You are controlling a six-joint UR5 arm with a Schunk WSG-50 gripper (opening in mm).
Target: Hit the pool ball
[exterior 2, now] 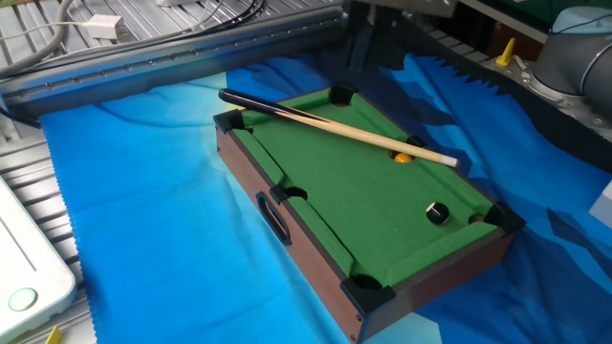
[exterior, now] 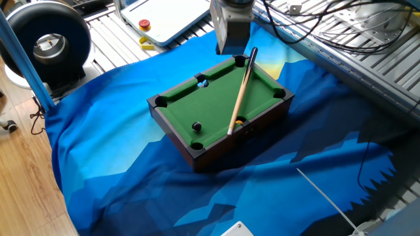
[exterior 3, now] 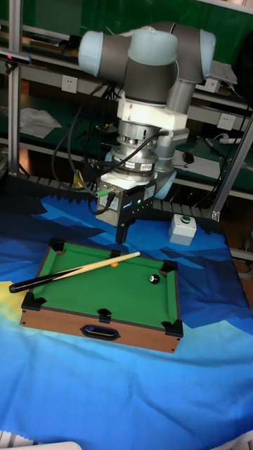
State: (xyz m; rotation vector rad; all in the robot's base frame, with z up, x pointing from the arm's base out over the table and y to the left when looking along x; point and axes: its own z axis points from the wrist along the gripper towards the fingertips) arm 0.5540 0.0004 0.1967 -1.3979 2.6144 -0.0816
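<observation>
Black ball (exterior 3: pixel 153 280), tiny, glossy, on green felt near right end of pool table (exterior 3: pixel 98 327), cue (exterior 3: pixel 74 271) lying across, orange ball (exterior 3: pixel 113 266) touching cue, gripper (exterior 3: pixel 121 235) above far rail, fingers seemingly together.

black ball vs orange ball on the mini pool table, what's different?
Colour: the black ball is glossy black, the orange ball orange-yellow.
Contact: the orange ball sits right against the cue stick near its tip; the black ball lies alone on open felt.
Place: the black ball is nearer the corner pocket, the orange ball by the long rail.
Shared: both are tiny and rest on the pool table felt, untouched by the end effector.
</observation>
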